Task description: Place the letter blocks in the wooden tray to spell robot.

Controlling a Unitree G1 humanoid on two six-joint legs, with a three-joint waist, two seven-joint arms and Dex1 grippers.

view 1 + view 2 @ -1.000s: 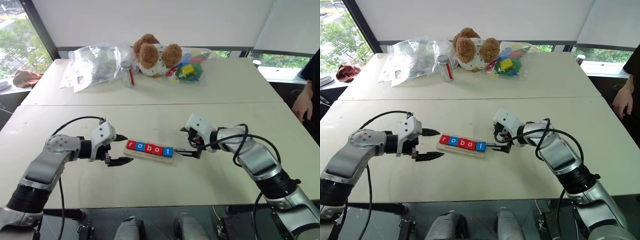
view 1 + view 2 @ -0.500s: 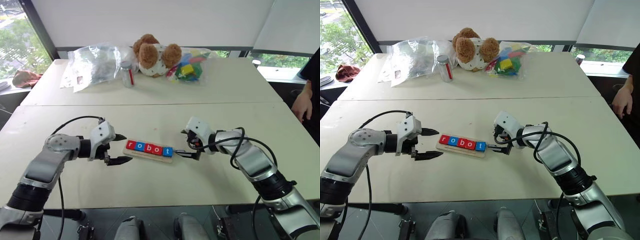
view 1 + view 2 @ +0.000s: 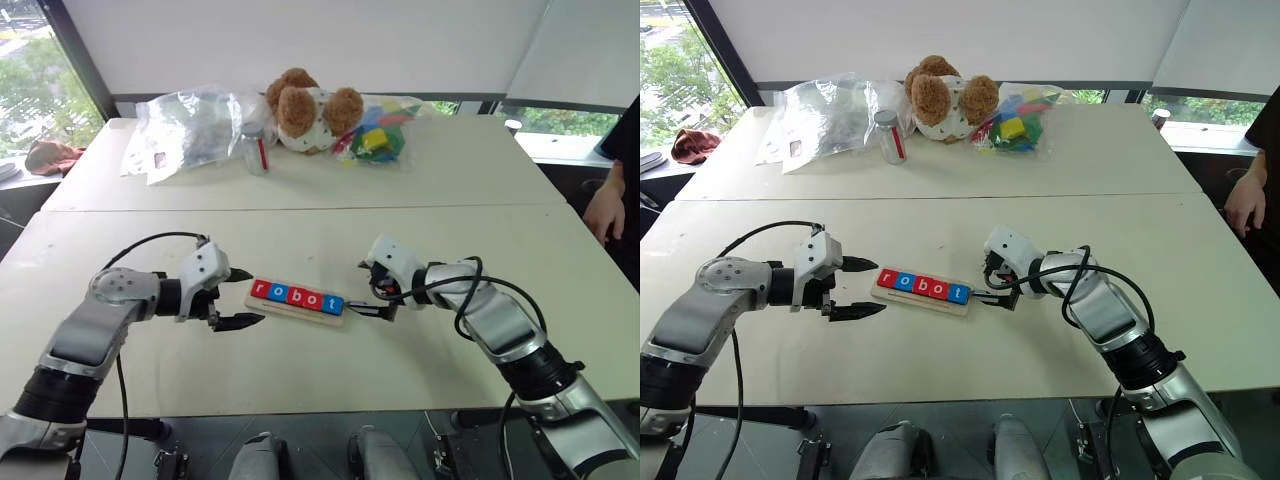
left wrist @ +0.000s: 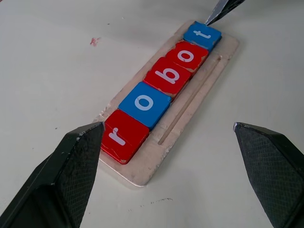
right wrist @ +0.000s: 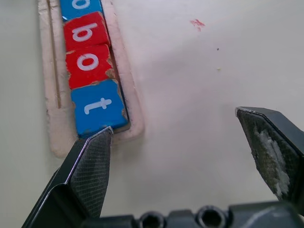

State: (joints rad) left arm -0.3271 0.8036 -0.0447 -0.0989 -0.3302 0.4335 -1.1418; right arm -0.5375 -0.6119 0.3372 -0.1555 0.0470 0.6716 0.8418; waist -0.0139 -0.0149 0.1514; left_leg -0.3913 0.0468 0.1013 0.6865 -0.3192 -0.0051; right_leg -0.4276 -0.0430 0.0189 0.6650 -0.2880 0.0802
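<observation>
Letter blocks (image 3: 297,296): five flat square tiles, seated edge to edge in one row along the wooden tray, reading r-o-b-o-t from the robot's left to its right. Colours in order: red, blue, red, red, blue; white lowercase letters; paint chipped at several edges.

Wooden tray (image 4: 190,111): long pale plank with a thin lengthwise groove running beside the row. Lies flat on the near table, slightly angled, between the two grippers.

Left gripper (image 3: 240,298): fingers spread wide, holding nothing; hovers just beside the tray's "r" end. In the left wrist view one fingertip (image 4: 83,142) sits right by the red "r" tile.

Right gripper (image 3: 372,292): fingers likewise parted and empty, at the tray's "t" end. In the right wrist view one fingertip (image 5: 95,156) lies against the tray's end, by the blue "t" tile; whether it touches cannot be told.

Near table (image 3: 330,375): cream top, matte, a small red fleck close to the tray.

Far table (image 3: 470,165): same finish, butted against the near one. Carries a brown teddy bear (image 3: 305,108), crumpled clear plastic bags (image 3: 190,128), a small clear jar (image 3: 257,148) and bagged colourful toys (image 3: 375,135).

Room: white roller blinds (image 3: 300,40) over dark-framed windows, greenery outside. A person's hand (image 3: 605,212) at the right edge.
</observation>
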